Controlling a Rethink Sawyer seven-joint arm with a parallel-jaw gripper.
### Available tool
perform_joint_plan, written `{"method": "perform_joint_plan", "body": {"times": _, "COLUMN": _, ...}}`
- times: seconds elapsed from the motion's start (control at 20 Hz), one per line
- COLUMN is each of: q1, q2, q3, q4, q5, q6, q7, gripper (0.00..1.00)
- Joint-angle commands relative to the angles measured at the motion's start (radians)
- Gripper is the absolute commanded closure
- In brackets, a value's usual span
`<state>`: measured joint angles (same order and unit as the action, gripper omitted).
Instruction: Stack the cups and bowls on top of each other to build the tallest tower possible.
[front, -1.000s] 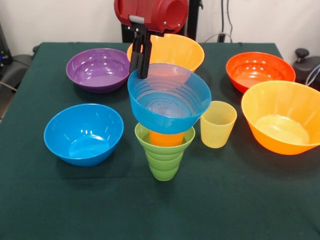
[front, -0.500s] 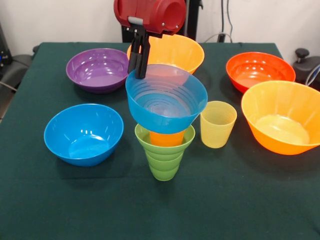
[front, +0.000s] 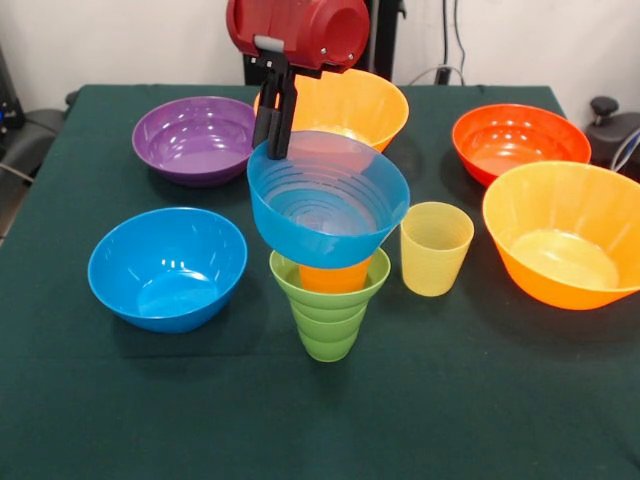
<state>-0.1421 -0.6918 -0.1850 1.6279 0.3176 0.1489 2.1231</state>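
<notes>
Pinching far-left rim of translucent blue plastic bowl, black gripper clamped; bowl directly above orange ribbed cup, offset slightly left.

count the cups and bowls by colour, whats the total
Green: 1, the cup at the bottom of the stack
Pale yellow: 1, a cup
Purple: 1, a bowl
Red-orange: 1, a bowl
Blue: 2, the solid bowl and the see-through bowl held by the end effector
Orange: 3, two big bowls and the cup nested in the green one
Total: 9
</notes>
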Motion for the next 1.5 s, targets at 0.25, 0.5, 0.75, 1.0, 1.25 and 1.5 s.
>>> {"method": "perform_joint_plan", "body": {"times": 0.25, "q1": -0.012, "q2": 0.032, "q3": 0.117, "q4": 0.098, "q5": -0.026, "q6": -0.073, "q7": 0.146, "gripper": 1.00}}
{"method": "perform_joint_plan", "body": {"times": 0.5, "q1": -0.010, "q2": 0.034, "q3": 0.122, "q4": 0.104, "q5": -0.022, "q6": -0.086, "q7": 0.153, "gripper": 1.00}}
{"method": "perform_joint_plan", "body": {"times": 0.75, "q1": -0.017, "q2": 0.033, "q3": 0.138, "q4": 0.109, "q5": -0.021, "q6": -0.110, "q7": 0.160, "gripper": 1.00}}
{"method": "perform_joint_plan", "body": {"times": 1.0, "q1": -0.023, "q2": 0.032, "q3": 0.154, "q4": 0.118, "q5": -0.021, "q6": -0.129, "q7": 0.168, "gripper": 1.00}}
{"method": "perform_joint_plan", "body": {"times": 1.25, "q1": -0.027, "q2": 0.029, "q3": 0.169, "q4": 0.126, "q5": -0.018, "q6": -0.143, "q7": 0.173, "gripper": 1.00}}
{"method": "perform_joint_plan", "body": {"times": 1.5, "q1": -0.043, "q2": 0.022, "q3": 0.193, "q4": 0.142, "q5": -0.025, "q6": -0.157, "q7": 0.171, "gripper": 1.00}}
